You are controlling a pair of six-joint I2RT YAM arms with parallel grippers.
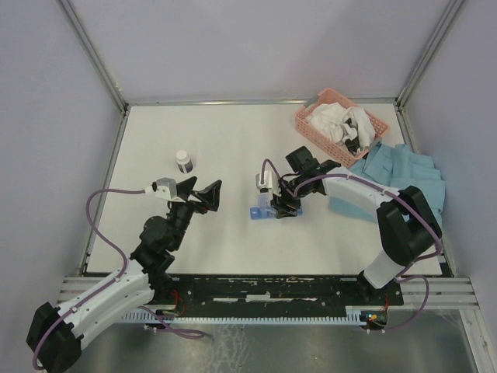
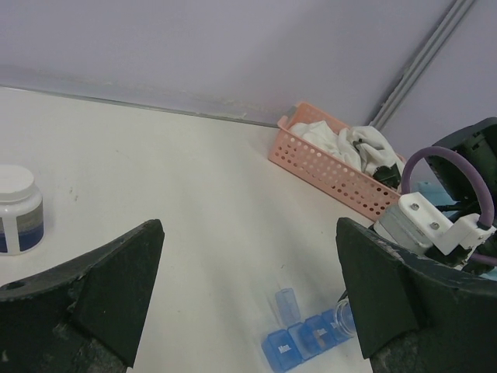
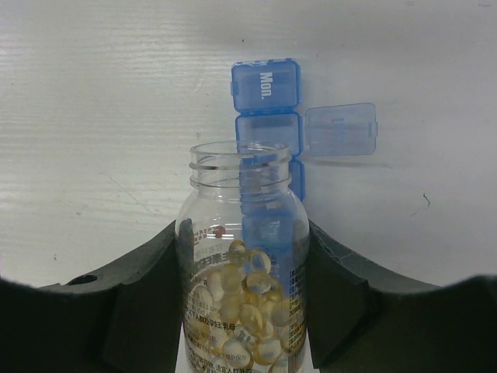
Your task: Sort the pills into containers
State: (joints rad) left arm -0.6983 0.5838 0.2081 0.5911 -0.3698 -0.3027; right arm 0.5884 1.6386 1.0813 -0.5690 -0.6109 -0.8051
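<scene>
My right gripper (image 3: 242, 241) is shut on a clear, uncapped bottle (image 3: 241, 202) partly filled with yellowish pills (image 3: 252, 303). The bottle lies tipped, its mouth over the blue strip of containers (image 3: 266, 93). The "Mon." compartment at the strip's end is closed. The one beside it has its lid (image 3: 342, 129) swung open, and the bottle hides the rest. In the top view the right gripper (image 1: 284, 203) sits over the strip (image 1: 259, 212), and my left gripper (image 1: 203, 194) hovers open to its left, holding nothing. The left wrist view shows the strip (image 2: 299, 346) low between its fingers (image 2: 116, 280).
A small white-capped bottle (image 1: 183, 161) stands at the back left of the table. A pink slatted basket (image 1: 340, 120) of white cloth sits at the back right. A light blue cloth (image 1: 404, 175) lies under the right arm.
</scene>
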